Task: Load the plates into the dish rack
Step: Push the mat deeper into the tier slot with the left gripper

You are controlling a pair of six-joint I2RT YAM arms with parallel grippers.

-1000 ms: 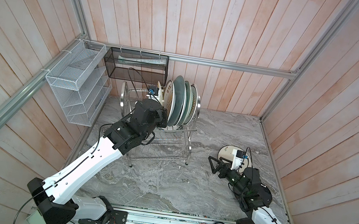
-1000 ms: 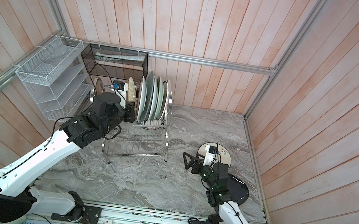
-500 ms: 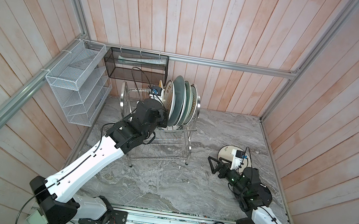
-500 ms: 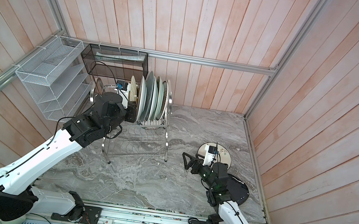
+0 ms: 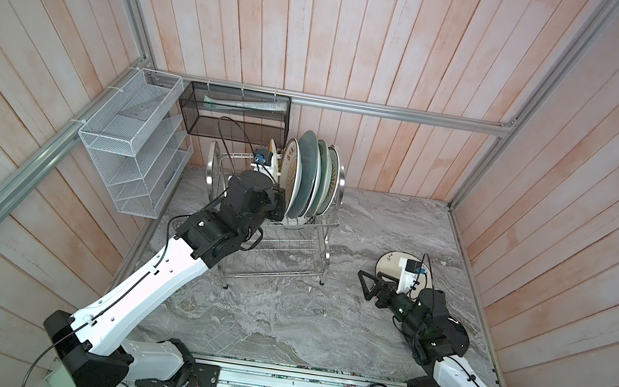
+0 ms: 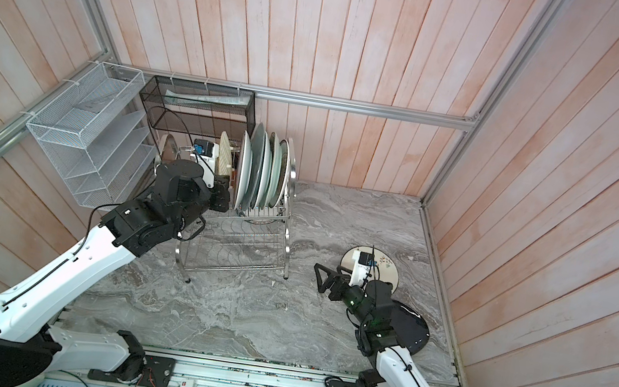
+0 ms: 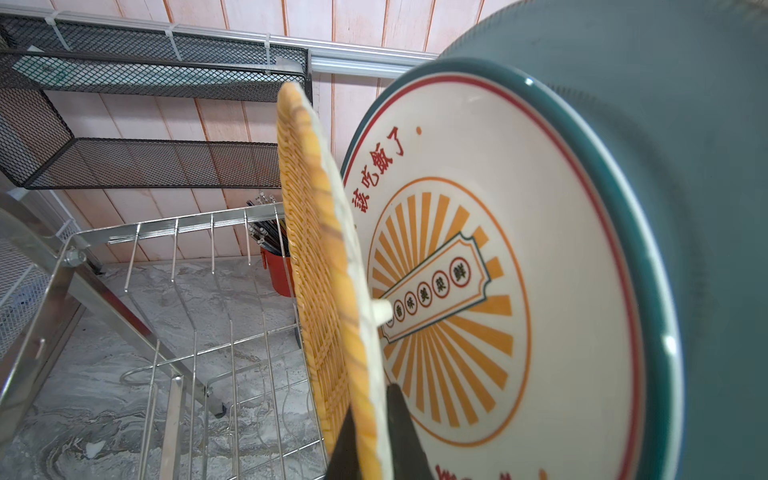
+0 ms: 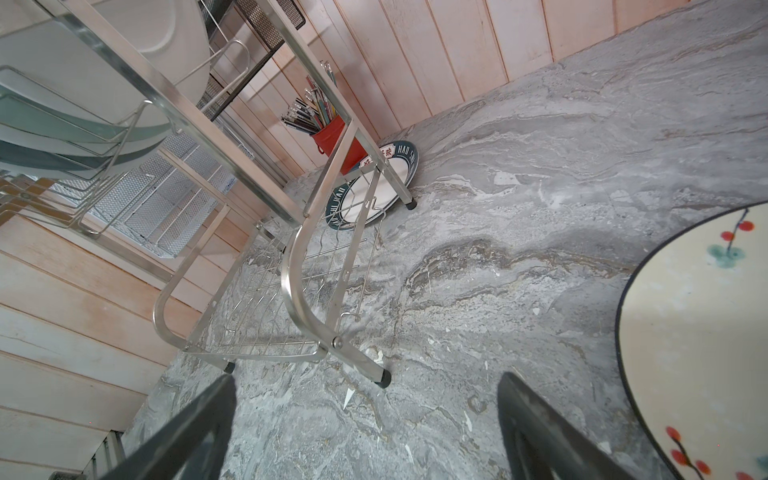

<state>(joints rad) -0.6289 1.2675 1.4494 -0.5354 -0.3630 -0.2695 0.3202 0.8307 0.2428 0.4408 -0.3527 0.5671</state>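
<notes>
The yellow woven disc (image 7: 320, 257) is held upright on its edge at the upper tier of the dish rack (image 5: 282, 249). Its near rim is clamped between the closed fingers of the left pincer (image 7: 374, 440). The disc is set just beside the sunburst plate (image 7: 465, 299), behind which the blue-grey plate (image 7: 685, 187) is stood. Whether the disc is seated between the prongs cannot be told. The rack is placed near the far left corner of the table (image 5: 278, 324). Towards the right edge a cream floral plate (image 5: 389, 263) is laid flat, and a black plate (image 6: 410, 330) is seen nearer the front, partly hidden by the arm. The right pincer (image 5: 371, 284) is held wide open and empty, low over the table just beside the floral plate.
</notes>
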